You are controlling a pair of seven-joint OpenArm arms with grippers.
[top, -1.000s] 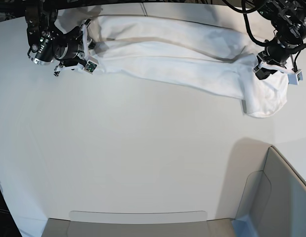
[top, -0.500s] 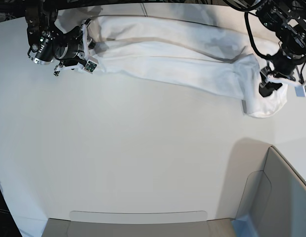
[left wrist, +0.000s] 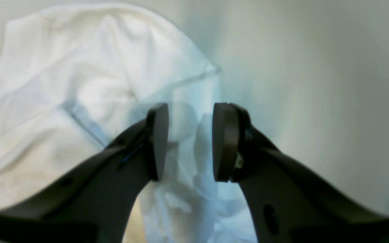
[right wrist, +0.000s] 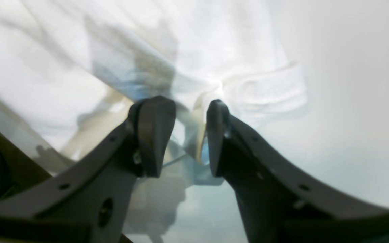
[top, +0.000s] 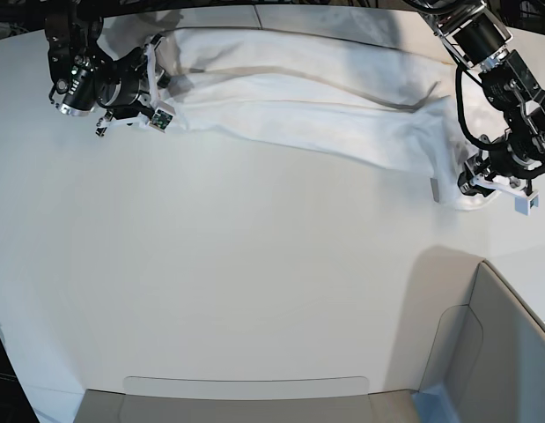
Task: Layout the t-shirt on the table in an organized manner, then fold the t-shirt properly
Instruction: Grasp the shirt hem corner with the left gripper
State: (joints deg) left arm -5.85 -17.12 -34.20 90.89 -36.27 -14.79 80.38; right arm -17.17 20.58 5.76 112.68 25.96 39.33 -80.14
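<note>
1. The t-shirt [top: 307, 101] lies along the top of the base view as a long, rumpled band on the table [top: 237, 282], from the upper left corner across to the right edge. It is stretched lengthwise, not spread flat, so I judge the laying-out step unfinished.

2. The right gripper [right wrist: 189, 135] sits at the upper left of the base view, at the shirt's end. In its wrist view the jaws stand apart with a fold of white cloth and a hem running between them. The pads do not appear to press the cloth, so it looks like a loose hold or a ready position, probably anchoring that end.

3. The left gripper [left wrist: 189, 141] is at the right edge of the base view, well above the shirt's other end. Its jaws are spread, with thin cloth visible through the gap and nothing pinched. The cloth below it bunches into a rounded lump with a seam line.

4. That lump at the right end seems the reason for this placement: the gripper hovers over it, where a new grasp could pull the end flat.

5. The grey panels [top: 501, 352] at the lower right stay well apart from the shirt.
</note>
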